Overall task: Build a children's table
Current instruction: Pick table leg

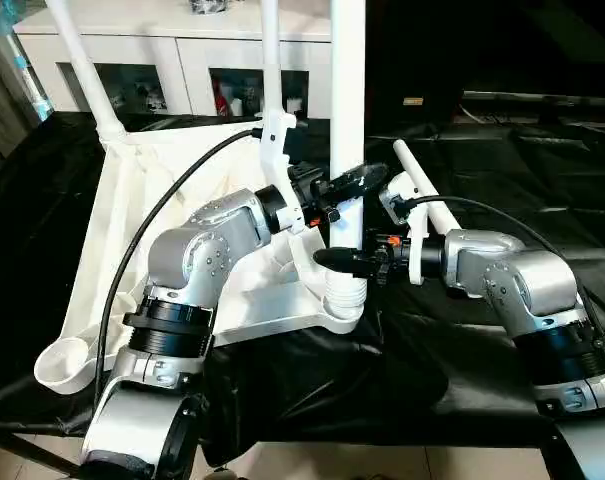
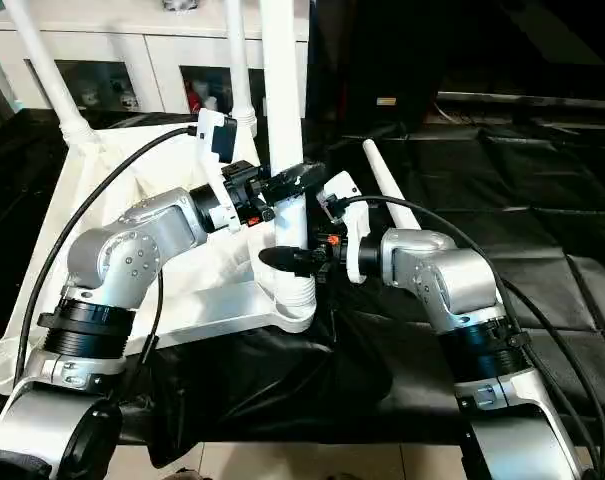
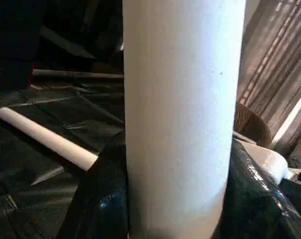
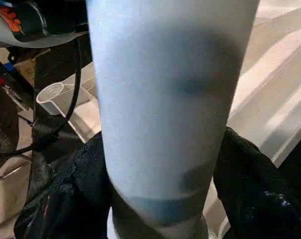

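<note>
The white table top lies upside down on black sheeting. One tall white leg stands upright in the near right corner socket. My left gripper is shut on this leg at mid height, with a black finger pressed against each side. My right gripper sits around the same leg lower down, just above the socket. Two more legs stand in the far corners. A loose leg lies on the sheeting to the right.
The near left corner socket holds nothing. A white cabinet with glass doors stands behind the work surface. A black cable loops over the table top to my left arm. Black sheeting covers the surface to the right.
</note>
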